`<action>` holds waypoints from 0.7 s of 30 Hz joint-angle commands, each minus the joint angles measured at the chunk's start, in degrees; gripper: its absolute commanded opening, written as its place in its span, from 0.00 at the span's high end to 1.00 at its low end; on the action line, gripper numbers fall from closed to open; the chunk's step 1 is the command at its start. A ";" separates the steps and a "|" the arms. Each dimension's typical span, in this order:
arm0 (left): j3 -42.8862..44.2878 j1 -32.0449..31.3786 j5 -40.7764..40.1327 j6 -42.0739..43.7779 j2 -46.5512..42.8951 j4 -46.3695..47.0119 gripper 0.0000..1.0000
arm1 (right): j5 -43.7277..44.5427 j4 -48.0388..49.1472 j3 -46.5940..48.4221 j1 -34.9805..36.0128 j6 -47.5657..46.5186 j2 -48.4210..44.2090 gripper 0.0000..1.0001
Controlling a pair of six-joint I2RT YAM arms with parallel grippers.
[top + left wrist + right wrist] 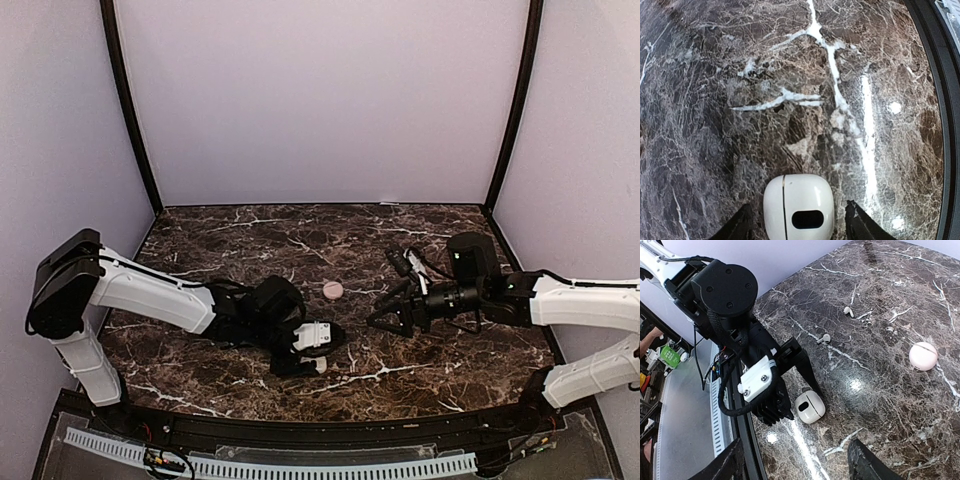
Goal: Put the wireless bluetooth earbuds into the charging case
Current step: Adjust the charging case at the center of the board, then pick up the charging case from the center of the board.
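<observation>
The white charging case lies shut on the marble, between the fingers of my left gripper, with a gap on each side. It also shows in the top view and the right wrist view. My left gripper is open and low over the table. Two tiny white earbuds lie on the marble beyond the left gripper; the top view does not show them. My right gripper is open and empty, right of the case, pointing at it, with its fingers spread wide.
A small round pink case lies on the marble behind the white case, between the two grippers. The black rail of the table's near edge runs close to the left gripper. Purple walls enclose the table.
</observation>
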 commanded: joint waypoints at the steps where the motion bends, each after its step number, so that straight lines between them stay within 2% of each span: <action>1: -1.37 0.07 -0.37 -1.49 1.13 -1.74 0.41 | -0.21 0.81 0.69 -0.53 0.06 0.08 0.32; 8: -1.55 0.04 -0.65 -1.73 2.33 -1.47 0.47 | -0.16 0.95 0.51 -0.54 0.17 0.15 0.32; 16: -0.32 0.00 -2.01 -1.14 1.25 -1.91 0.62 | 0.59 0.86 0.07 -0.71 0.65 0.88 0.32; 21: -0.29 0.00 -2.50 -1.13 -1.31 -0.82 0.65 | 0.56 0.95 0.29 -0.87 1.42 2.32 0.32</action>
